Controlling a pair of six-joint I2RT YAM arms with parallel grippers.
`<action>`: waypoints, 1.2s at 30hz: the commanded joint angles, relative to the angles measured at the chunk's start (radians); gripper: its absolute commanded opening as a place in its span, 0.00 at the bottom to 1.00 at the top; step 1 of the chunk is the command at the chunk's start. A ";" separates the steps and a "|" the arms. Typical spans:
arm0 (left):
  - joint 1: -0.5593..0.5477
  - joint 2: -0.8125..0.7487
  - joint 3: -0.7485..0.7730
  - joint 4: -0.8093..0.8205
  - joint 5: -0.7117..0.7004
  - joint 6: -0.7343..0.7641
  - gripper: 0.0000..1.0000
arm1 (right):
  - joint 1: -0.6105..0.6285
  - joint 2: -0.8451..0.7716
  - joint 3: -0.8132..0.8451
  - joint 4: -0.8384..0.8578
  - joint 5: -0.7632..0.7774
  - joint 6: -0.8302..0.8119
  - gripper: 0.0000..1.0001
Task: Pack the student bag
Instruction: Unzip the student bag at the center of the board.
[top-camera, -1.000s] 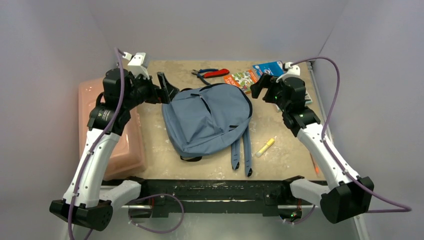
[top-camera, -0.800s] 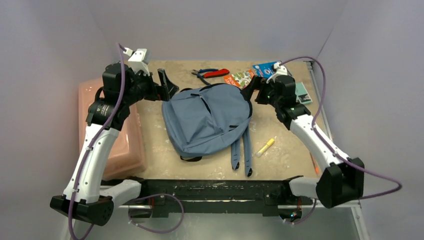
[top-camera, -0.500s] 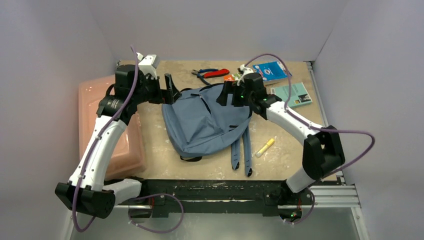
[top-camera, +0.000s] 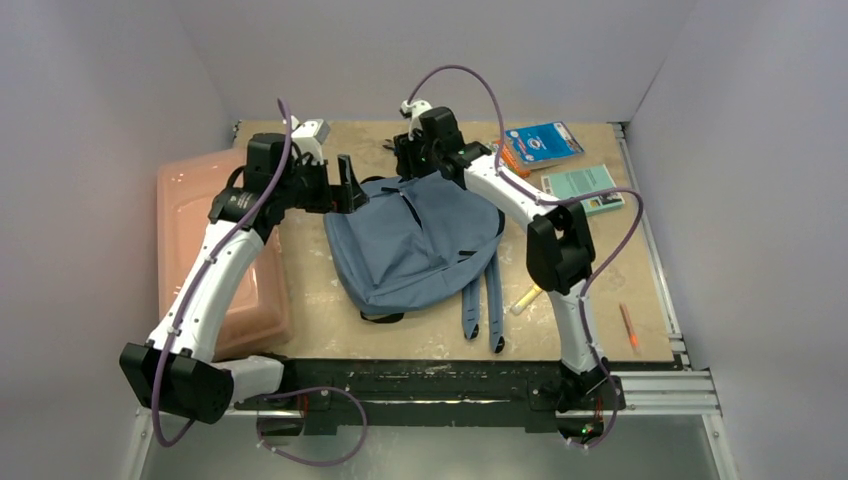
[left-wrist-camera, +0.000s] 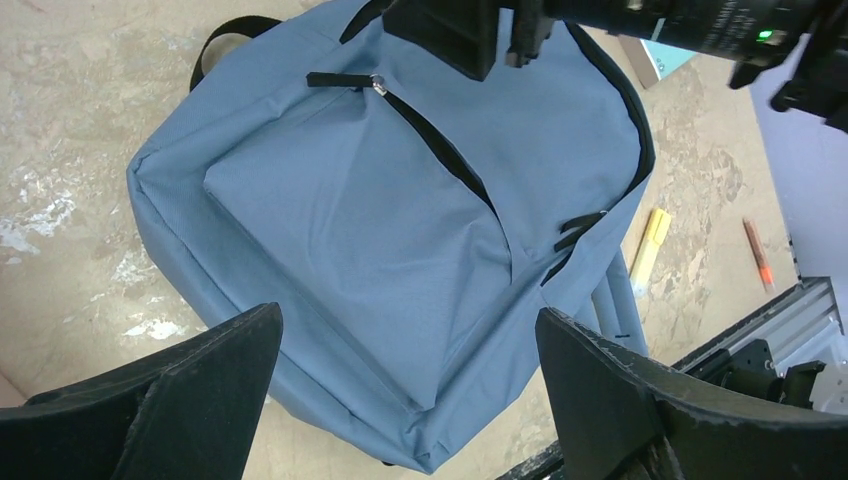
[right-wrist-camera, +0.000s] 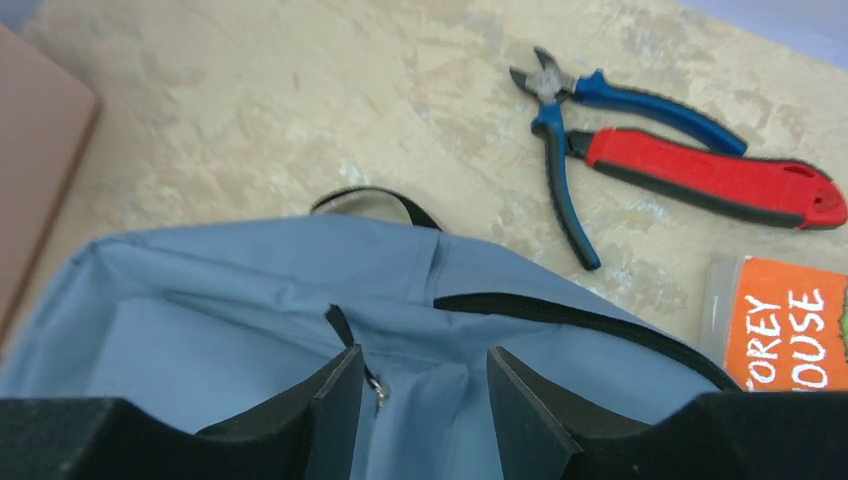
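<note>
Just below right gripper (right-wrist-camera: 422, 362), top of student bag (right-wrist-camera: 230, 300)

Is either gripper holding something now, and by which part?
Nothing is held. The left gripper hangs open above the bag. The right gripper is clear of its zip pull, jaws not shut on it.

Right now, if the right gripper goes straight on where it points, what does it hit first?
Most likely the zip pull on the student bag: it lies beyond the parted fingers of the right gripper, clear of both. Depth is unclear.
</note>
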 joint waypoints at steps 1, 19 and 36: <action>-0.005 0.007 0.000 0.032 0.039 -0.012 0.98 | 0.019 0.043 0.088 -0.048 -0.067 -0.136 0.52; -0.005 0.074 -0.010 0.059 0.159 -0.060 0.98 | 0.131 0.191 0.156 -0.025 0.016 -0.172 0.52; -0.035 0.219 -0.043 0.108 0.236 -0.153 0.94 | 0.131 0.109 -0.003 0.046 0.162 -0.079 0.42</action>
